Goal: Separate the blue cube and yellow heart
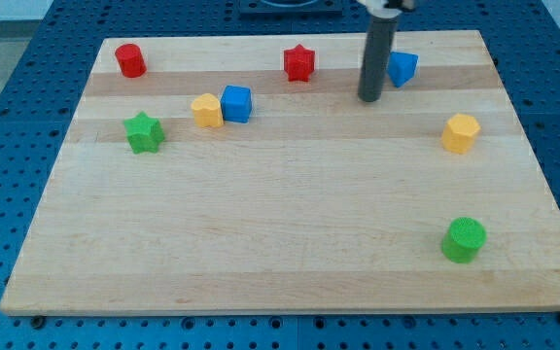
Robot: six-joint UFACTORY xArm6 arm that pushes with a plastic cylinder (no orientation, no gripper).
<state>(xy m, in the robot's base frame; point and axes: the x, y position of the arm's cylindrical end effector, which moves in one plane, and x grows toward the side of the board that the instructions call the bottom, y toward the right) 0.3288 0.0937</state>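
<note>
The blue cube (236,103) sits on the wooden board (290,233) at the upper left of centre. The yellow heart (206,110) lies right against its left side, touching it. My tip (369,98) is the lower end of the dark rod at the upper right of centre. It stands well to the right of the blue cube, about a third of the board's width away, and touches neither block.
A second blue block (402,68) sits just right of the rod. A red star (299,63) is at the top centre, a red cylinder (130,60) at the top left, a green star (144,132) left of the heart, a yellow hexagon (461,132) at right, a green cylinder (464,239) at lower right.
</note>
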